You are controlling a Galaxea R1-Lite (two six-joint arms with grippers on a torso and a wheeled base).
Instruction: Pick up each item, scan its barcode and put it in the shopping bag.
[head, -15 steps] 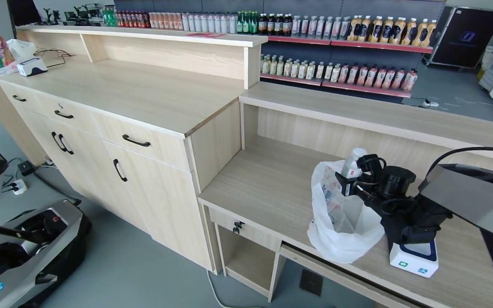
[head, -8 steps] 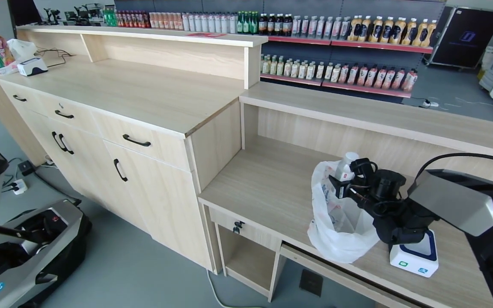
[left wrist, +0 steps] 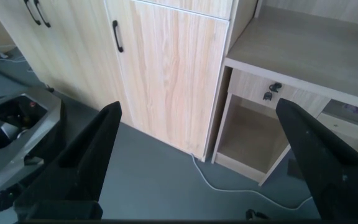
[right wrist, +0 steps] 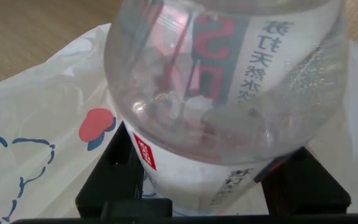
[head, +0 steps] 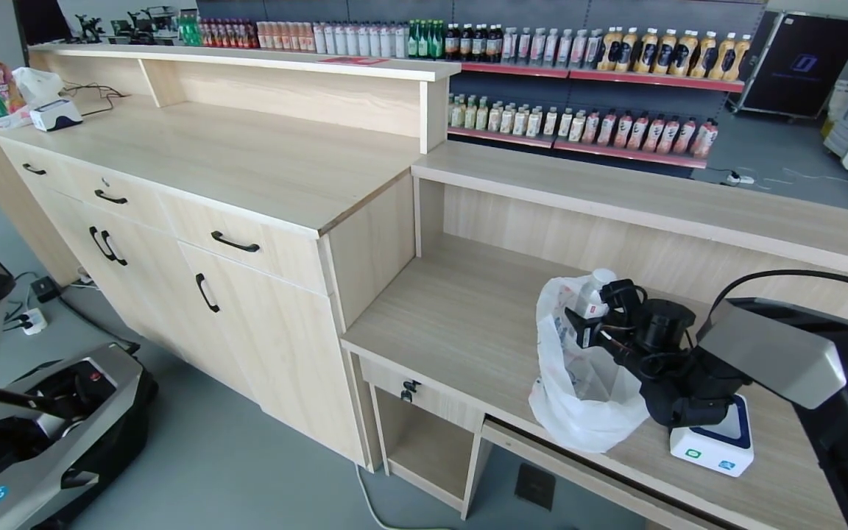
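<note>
My right gripper [head: 592,313] is shut on a clear bottle [head: 590,293] with a white cap and a red-and-white label, held tilted over the mouth of the white plastic shopping bag [head: 578,383] on the low counter. In the right wrist view the bottle [right wrist: 229,93] bulks large between the black fingers [right wrist: 114,177], with the bag [right wrist: 48,143] right beneath it. A white scanner [head: 715,442] with a blue top sits beside the bag, partly hidden by my right arm. In the left wrist view my left gripper [left wrist: 194,155] hangs open over the grey floor, far from the counter.
The low wooden counter [head: 461,316] has free surface to the left of the bag and a raised back wall [head: 615,235] behind it. A taller counter with drawers [head: 203,169] stands to the left. Shelves of bottled drinks [head: 578,81] line the far wall.
My right gripper has carried the bottle down and a little leftward, closer into the bag's mouth. The left arm has stayed put.
</note>
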